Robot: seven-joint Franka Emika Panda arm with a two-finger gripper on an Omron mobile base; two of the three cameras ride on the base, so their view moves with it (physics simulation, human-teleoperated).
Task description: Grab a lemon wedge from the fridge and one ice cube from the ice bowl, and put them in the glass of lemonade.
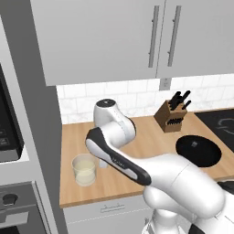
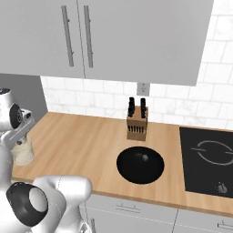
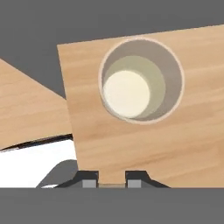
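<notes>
hand closed (empty), beside glass of lemonade

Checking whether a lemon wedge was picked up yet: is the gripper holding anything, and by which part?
Nothing is held. The gripper is shut with nothing between its fingers, beside the glass of lemonade.

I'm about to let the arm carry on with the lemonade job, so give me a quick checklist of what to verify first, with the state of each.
1. Glass of lemonade upright on the wooden counter: ok.
2. Pale liquid inside the glass: ok.
3. Pincer shut: ok.
4. Lemon wedge or ice cube held in the pincer: cannot tell; nothing shows between the tips.
5. Pincer above the glass: not yet; the hand view looks down into its mouth.
6. Black round pan and knife block well clear of the glass: ok.
</notes>
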